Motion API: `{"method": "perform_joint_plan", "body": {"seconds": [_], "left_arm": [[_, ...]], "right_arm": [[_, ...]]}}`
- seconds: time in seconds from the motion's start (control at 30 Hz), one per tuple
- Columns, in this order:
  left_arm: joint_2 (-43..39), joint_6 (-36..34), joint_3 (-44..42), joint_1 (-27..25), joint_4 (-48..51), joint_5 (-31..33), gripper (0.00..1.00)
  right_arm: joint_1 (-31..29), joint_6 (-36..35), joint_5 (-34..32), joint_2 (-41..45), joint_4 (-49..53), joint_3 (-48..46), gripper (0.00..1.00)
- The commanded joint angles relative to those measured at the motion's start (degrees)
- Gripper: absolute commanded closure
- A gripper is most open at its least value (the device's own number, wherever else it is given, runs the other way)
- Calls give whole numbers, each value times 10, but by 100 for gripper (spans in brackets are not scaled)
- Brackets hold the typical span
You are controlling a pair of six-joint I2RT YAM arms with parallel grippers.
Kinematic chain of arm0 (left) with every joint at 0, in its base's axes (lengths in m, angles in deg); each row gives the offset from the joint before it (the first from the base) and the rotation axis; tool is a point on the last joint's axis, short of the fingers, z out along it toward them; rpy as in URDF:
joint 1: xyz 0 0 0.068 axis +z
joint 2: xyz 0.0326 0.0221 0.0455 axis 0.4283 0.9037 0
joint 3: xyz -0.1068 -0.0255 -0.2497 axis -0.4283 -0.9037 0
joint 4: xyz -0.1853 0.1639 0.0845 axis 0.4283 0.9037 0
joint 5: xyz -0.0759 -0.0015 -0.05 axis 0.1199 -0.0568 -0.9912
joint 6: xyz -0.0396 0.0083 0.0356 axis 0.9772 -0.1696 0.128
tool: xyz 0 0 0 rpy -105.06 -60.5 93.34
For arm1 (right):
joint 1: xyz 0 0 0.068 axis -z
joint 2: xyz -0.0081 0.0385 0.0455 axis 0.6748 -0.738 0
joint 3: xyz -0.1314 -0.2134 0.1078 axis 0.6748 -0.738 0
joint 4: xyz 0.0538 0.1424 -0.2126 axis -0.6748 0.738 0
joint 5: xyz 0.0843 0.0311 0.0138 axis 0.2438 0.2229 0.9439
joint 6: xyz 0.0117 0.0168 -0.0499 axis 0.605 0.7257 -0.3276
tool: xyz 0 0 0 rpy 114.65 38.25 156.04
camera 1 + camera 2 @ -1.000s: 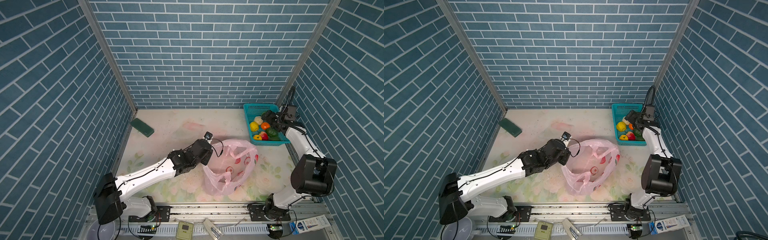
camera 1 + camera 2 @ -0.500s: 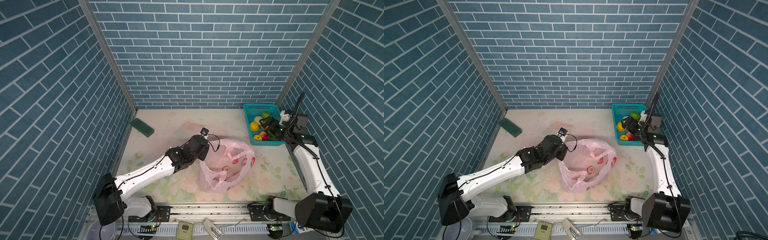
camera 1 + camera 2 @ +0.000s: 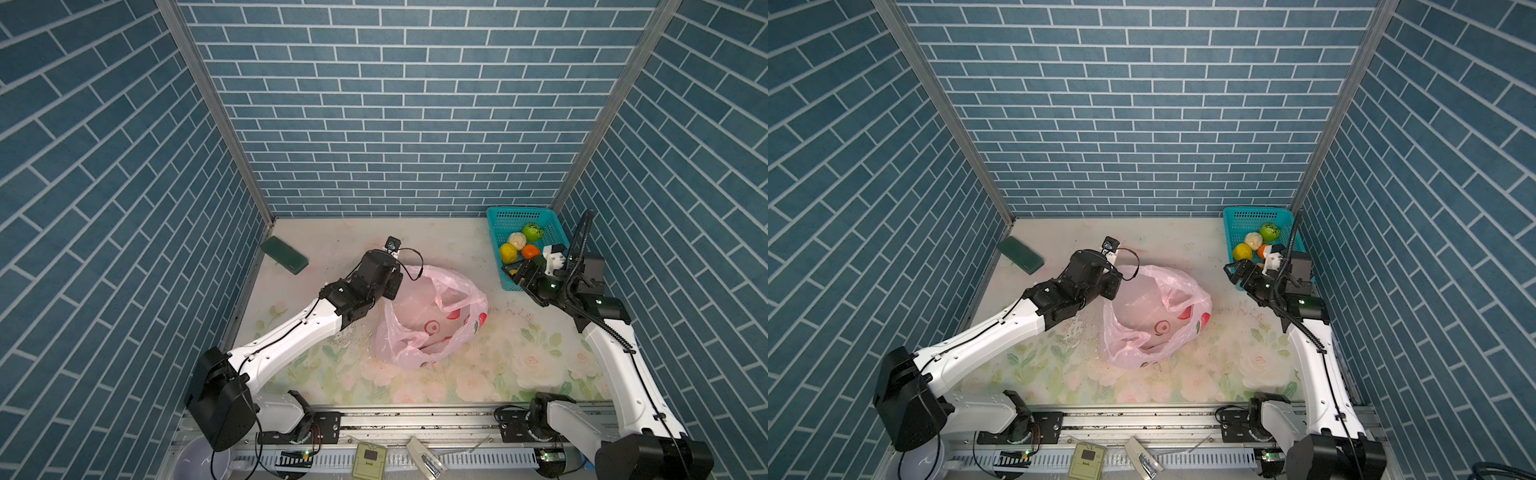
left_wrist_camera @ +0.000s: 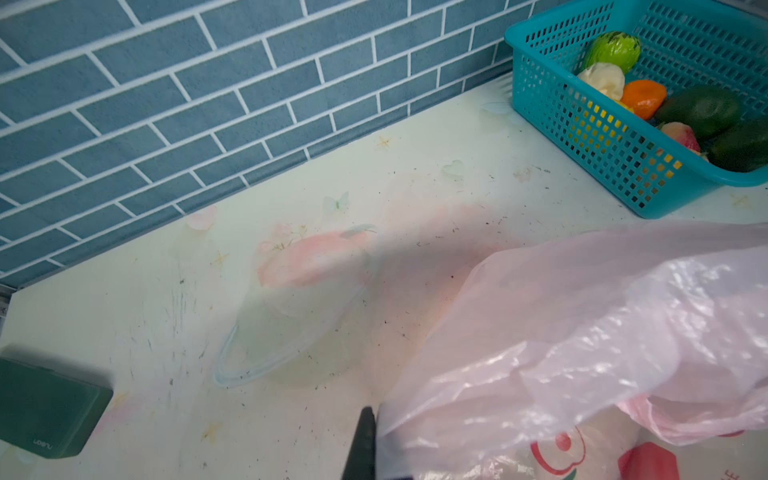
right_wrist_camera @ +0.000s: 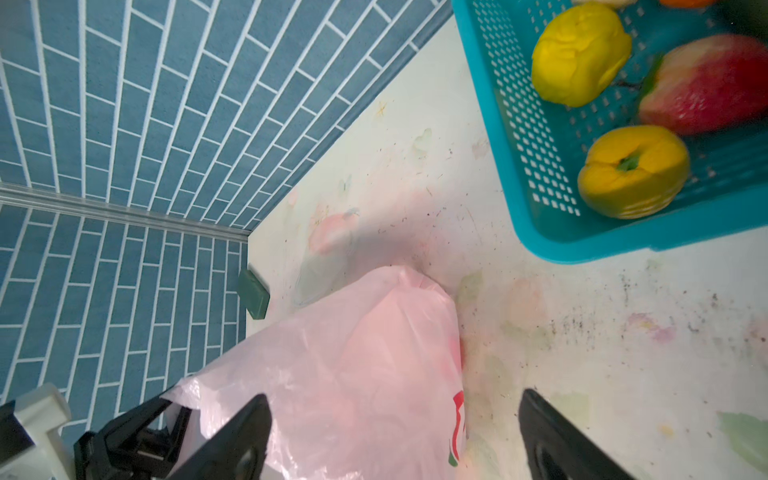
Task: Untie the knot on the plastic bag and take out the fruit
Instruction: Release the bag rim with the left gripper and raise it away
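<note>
Just beside the basket, my right gripper has backed off released, fruit left inside; my left gripper stays clenched on the seemingly emptied plastic bag.

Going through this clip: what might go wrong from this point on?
1. The left gripper is shut on just the thin rim of the bag. The plastic may slip out or tear, and the mouth would collapse.
2. The open right gripper hangs close to a corner of the basket. A low swing toward the bag might knock it and shift the fruit.
</note>
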Motion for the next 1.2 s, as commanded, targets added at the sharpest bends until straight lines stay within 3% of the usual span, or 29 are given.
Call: {"method": "perform_joint_plan", "body": {"seconds": [0.0, 0.3, 0.57, 0.77, 0.97, 1.03, 1.13, 1.17], "left_arm": [[0, -32, 18, 11, -53, -42, 100], [-48, -29, -17, -2, -57, -130, 100], [-72, 53, -90, -90, -38, -183, 100], [-33, 79, -125, -135, -53, -208, 100], [26, 88, -132, -140, -81, -221, 99], [49, 97, -137, -140, -92, -222, 90], [58, 102, -126, -140, -74, -233, 43], [48, 104, -125, -140, -72, -237, 33]], "right_arm": [[-18, 19, 14, 7, -24, -21, 8], [-42, 22, 15, -3, -42, -24, 8], [-61, 22, 24, -27, -61, -22, 8], [-93, 24, 27, -50, -76, -23, 8], [-111, 27, 15, -52, -87, -43, 8], [-111, 26, 13, -52, -91, -49, 8], [-112, 19, 11, -55, -87, -52, 8], [-111, 13, 9, -55, -85, -51, 8]]}}
